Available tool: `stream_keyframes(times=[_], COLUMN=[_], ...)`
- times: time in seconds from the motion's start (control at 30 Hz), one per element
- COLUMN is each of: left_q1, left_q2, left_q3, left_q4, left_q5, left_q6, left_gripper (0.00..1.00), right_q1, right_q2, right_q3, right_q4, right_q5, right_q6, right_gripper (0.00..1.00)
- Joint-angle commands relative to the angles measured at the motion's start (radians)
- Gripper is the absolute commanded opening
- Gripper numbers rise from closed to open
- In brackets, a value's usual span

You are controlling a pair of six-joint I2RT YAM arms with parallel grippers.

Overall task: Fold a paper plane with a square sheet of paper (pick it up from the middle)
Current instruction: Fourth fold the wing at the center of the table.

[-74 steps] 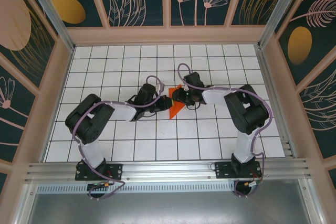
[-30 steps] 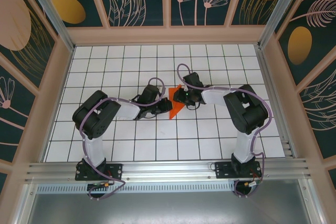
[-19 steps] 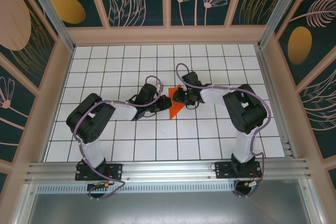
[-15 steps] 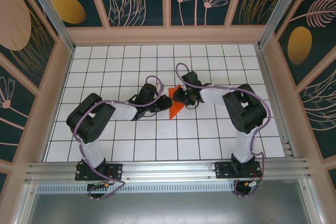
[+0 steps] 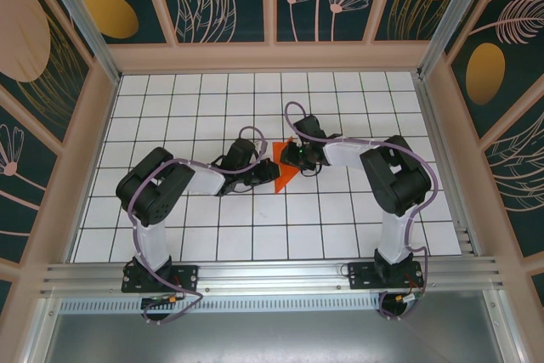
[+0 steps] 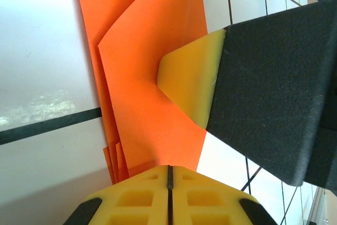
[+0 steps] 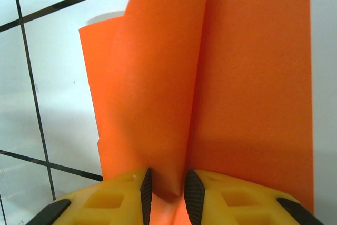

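Observation:
The bright orange sheet of paper (image 5: 286, 172) lies near the middle of the table, folded into a layered, pointed shape between the two grippers. My left gripper (image 5: 270, 172) meets it from the left. In the left wrist view its yellow fingertips (image 6: 169, 168) are pressed together, and the stacked orange layers (image 6: 152, 77) run under their tips. My right gripper (image 5: 290, 156) comes in from the right. In the right wrist view its pads (image 7: 167, 175) close on a raised, curled flap of the paper (image 7: 158, 77). One right finger (image 6: 189, 82) rests on the paper.
The white grid table (image 5: 212, 235) is walled by pale frames and dark panels with golden oval prints (image 5: 110, 14). An aluminium rail (image 5: 272, 274) runs along the near edge by the arm bases.
The left arm's elbow swung right and its gripper edged closer to the paper. The right gripper and the paper have stayed almost in place.

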Motion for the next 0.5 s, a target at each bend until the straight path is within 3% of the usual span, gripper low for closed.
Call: stream_keyframes(times=[0.0, 0.47], left_q1=[0.005, 0.006], left_q2=[0.021, 0.043], left_q3=[0.025, 0.036], left_q4=[-0.028, -0.067], left_q5=[0.007, -0.015], left_q6=[-0.007, -0.009], left_gripper=[0.11, 0.09], right_q1=[0.006, 0.006], right_q2=[0.139, 0.155], right_q3=[-0.059, -0.059], right_q4=[-0.131, -0.137], right_q5=[0.116, 0.125], right_q6=[0.013, 0.02], right_gripper=[0.31, 0.3])
